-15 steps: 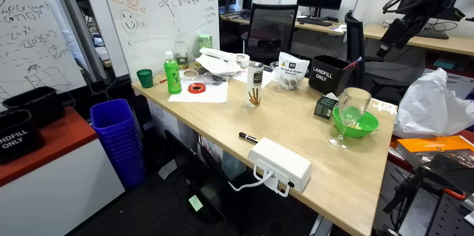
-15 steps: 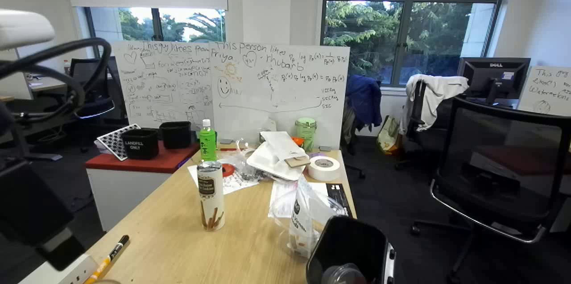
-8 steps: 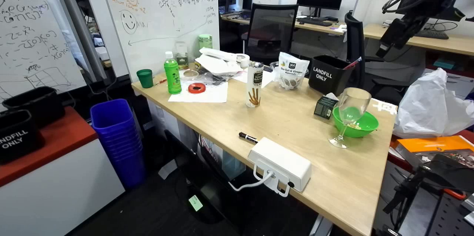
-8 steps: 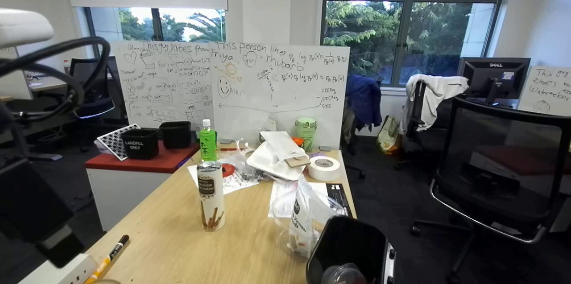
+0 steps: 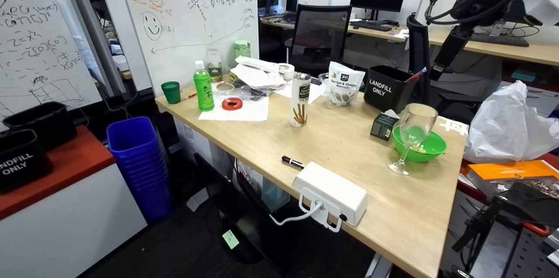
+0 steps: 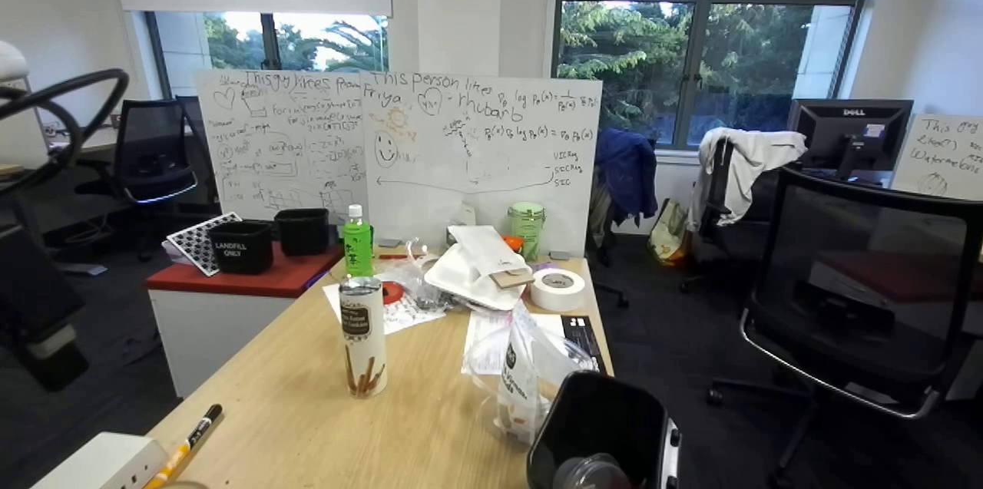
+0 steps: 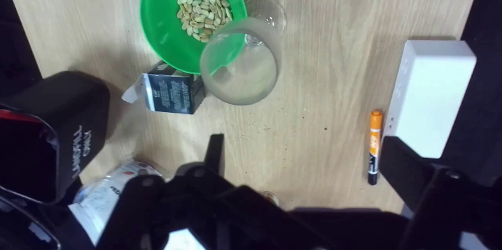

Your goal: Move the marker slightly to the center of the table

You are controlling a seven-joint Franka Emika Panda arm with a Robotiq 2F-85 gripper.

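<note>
Lower the tool (image 7: 302, 139), its jaws parted and holding nothing, over the marker (image 7: 373, 148), which lies on the table (image 7: 325, 97) just beside the white power strip (image 7: 433, 97). Best close across the black end, which reaches past the strip, keeping clear of the glass (image 7: 241, 67). In an exterior view, the tool sits farther left than in the earlier frame; the marker lies unmoved.

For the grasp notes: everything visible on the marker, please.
The marker is slim, plastic-looking, orange at one end and black at the other, with white markings. It lies flat on the pale wood table beside the white power strip, black end reaching past it; whether they touch, I can't tell. The open gripper is apart from it.
</note>
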